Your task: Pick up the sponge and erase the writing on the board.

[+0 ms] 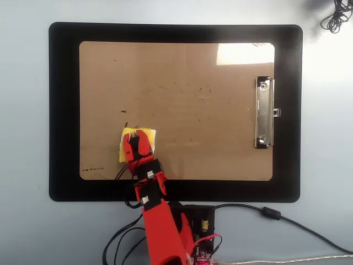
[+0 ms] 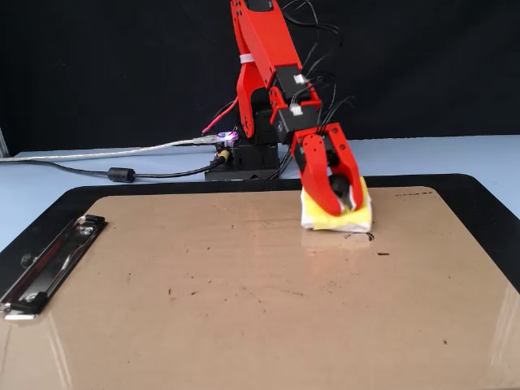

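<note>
The red gripper [image 1: 138, 144] is clenched on the sponge [image 1: 130, 150], its two jaws closing around the black round knob [image 2: 338, 185] at the sponge's centre, as the fixed view shows most clearly. The sponge lies directly under the gripper, flat against the board [image 1: 182, 72], with its yellow face and white edges showing on either side of the jaws.

In the overhead view the sponge sits in the lower left part of the board, close to the board's bottom edge and to the arm's base [image 1: 187, 221], well apart from the silver metal clip [image 1: 264, 112] on the right short edge. In the fixed view the same sponge [image 2: 356, 213] appears at the far side of the board [image 2: 203, 309], right of centre.

Of the writing, only a few small dark marks [image 2: 380, 253] show beside the sponge and scattered elsewhere on the board; no word can be read. The board rests on a black mat [image 1: 63, 110], which lies on the pale blue surface [image 1: 25, 138].
</note>
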Robot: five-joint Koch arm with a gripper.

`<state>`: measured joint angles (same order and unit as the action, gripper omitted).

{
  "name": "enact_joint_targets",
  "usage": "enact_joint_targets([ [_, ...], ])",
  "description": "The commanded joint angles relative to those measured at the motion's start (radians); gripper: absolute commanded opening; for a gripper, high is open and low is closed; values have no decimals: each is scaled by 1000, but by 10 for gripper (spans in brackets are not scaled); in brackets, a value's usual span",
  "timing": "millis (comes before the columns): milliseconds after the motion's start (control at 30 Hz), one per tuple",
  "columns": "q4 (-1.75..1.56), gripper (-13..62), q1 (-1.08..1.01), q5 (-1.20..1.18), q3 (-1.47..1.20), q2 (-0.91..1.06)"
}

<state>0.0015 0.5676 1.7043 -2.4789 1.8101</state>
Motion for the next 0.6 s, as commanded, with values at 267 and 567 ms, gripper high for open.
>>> enact_joint_targets([
  [267,3,-81,35,40,506,-502],
  [567,9,-81,0,38,-72,100],
])
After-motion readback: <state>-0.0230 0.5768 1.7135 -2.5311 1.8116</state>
